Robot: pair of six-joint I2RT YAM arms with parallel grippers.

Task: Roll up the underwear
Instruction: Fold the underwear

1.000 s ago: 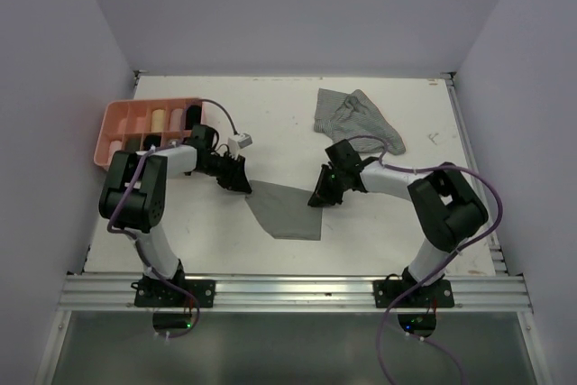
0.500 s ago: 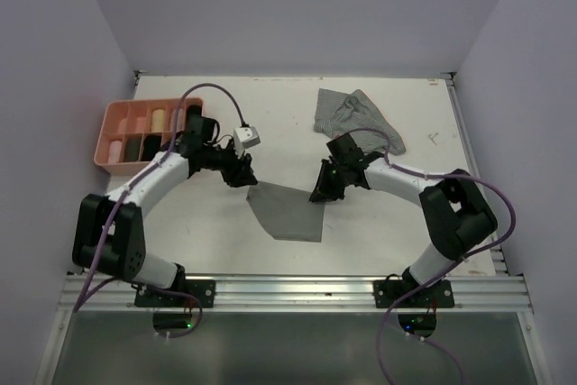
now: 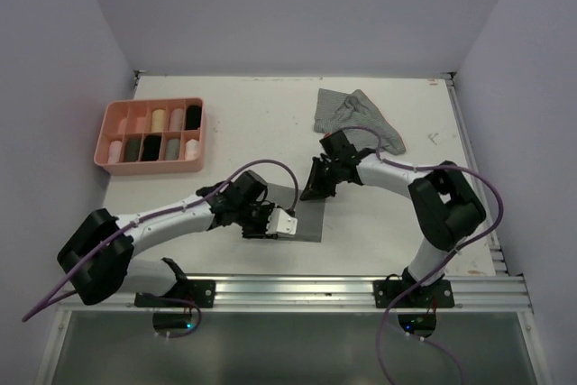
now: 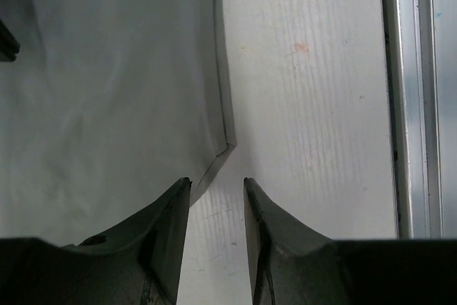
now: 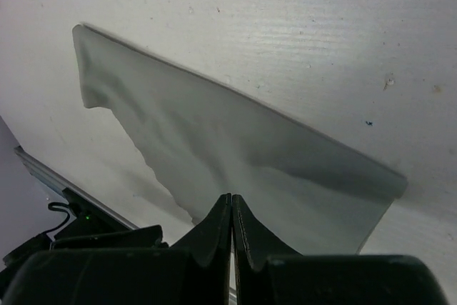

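A flat dark grey underwear (image 3: 306, 215) lies on the white table between my two arms. My left gripper (image 4: 216, 182) is open at its near edge. The cloth's corner (image 4: 230, 144) lies just ahead of the fingertips, and only bare table shows between them. From above, the left gripper (image 3: 283, 226) sits low beside the cloth. My right gripper (image 5: 231, 198) is shut, its tips over the cloth's far right part (image 5: 235, 141). I see no cloth between them. The right gripper (image 3: 315, 189) also shows from above. A grey striped underwear (image 3: 356, 117) lies crumpled at the far right.
A pink tray (image 3: 106, 135) with rolled garments in its compartments stands at the far left. An aluminium rail (image 3: 297, 292) runs along the near table edge, and the same rail (image 4: 414, 105) is close to my left gripper. Walls close in both sides.
My left arm swung from the cloth's far left corner round to its near edge and its jaws opened. My right gripper closed fully and shifted slightly toward the far left.
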